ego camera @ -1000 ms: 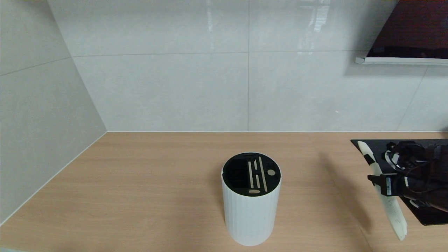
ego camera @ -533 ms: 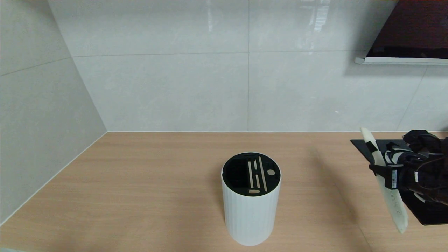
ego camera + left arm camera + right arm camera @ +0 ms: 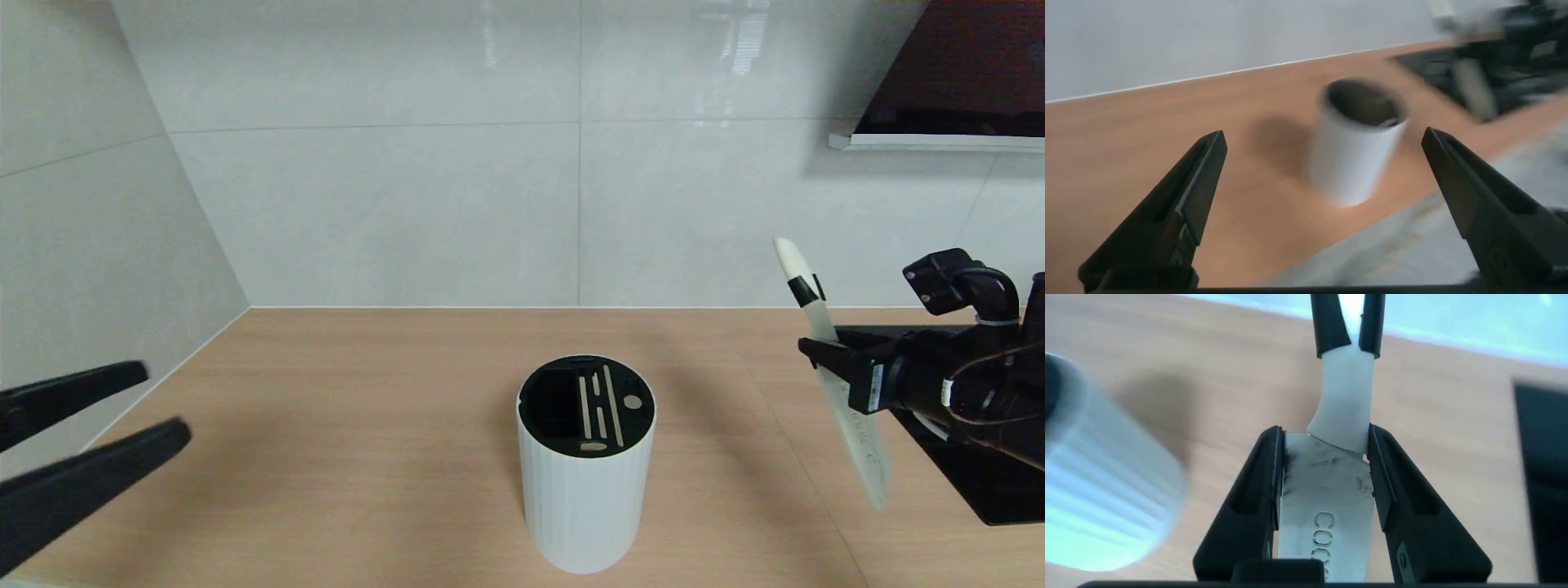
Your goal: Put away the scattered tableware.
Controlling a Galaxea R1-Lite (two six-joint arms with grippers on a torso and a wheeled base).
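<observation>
A kitchen. Tiled walls (image 3: 392,204) back a wooden worktop (image 3: 367,384). A hob (image 3: 1000,494) at its right edge sits below a hood (image 3: 967,77).

A light wood-grain tabletop (image 3: 367,392) fills the lower half of the head view, running from the left edge across to the right. Behind it, a back wall (image 3: 392,212) of large pale grey glossy tiles takes up the upper half, its thin grout lines crossing near the centre top. A side wall (image 3: 82,245) of the same tiles stands along the left edge and meets the back wall in a corner at the left. A dark, glossy range hood (image 3: 963,73) with a pale lower rim juts in at the upper right. Below it, at the lower right, a flat black cooktop (image 3: 996,490) is set into the tabletop.
</observation>
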